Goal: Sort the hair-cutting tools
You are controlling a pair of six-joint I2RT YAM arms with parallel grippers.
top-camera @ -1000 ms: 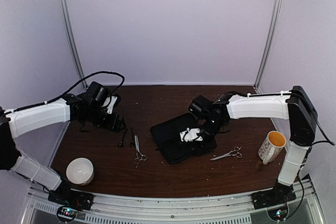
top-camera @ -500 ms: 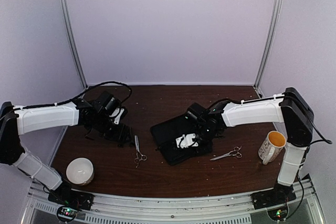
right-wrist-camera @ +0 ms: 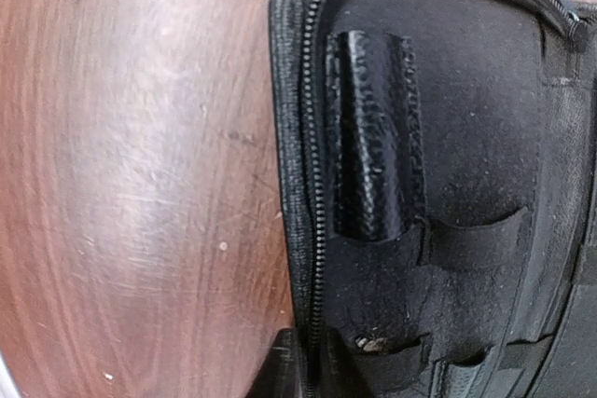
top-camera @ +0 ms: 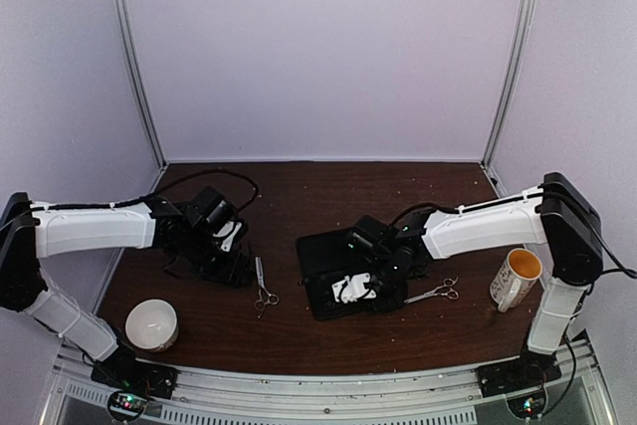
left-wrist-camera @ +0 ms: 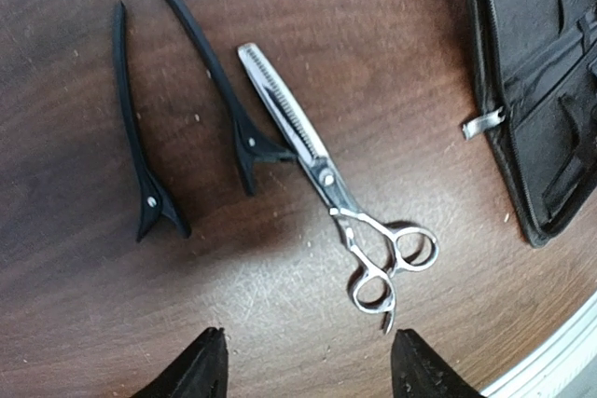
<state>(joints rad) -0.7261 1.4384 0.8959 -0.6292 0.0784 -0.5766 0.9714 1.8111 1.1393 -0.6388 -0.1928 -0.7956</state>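
Observation:
In the left wrist view two black clips (left-wrist-camera: 140,142) (left-wrist-camera: 216,90) lie side by side on the wood. A silver thinning scissors (left-wrist-camera: 322,170) lies right of them, its loops toward the camera. My left gripper (left-wrist-camera: 308,365) is open and empty, hovering just short of the loops. In the top view it (top-camera: 239,269) covers the clips, next to those scissors (top-camera: 263,284). A second silver scissors (top-camera: 434,294) lies right of the open black case (top-camera: 328,251). My right gripper (top-camera: 351,290) is shut on the case's zipper edge (right-wrist-camera: 312,230), fingertips (right-wrist-camera: 289,370) pinching it.
A white bowl (top-camera: 151,323) stands at the near left. A white mug (top-camera: 516,278) with a yellow inside stands at the near right beside the right arm. The case's corner (left-wrist-camera: 541,90) shows at the right of the left wrist view. White walls enclose the table.
My left gripper has moved right and down over the clips beside the scissors. My right gripper has moved toward the near edge of the case and closed on its zipper edge.

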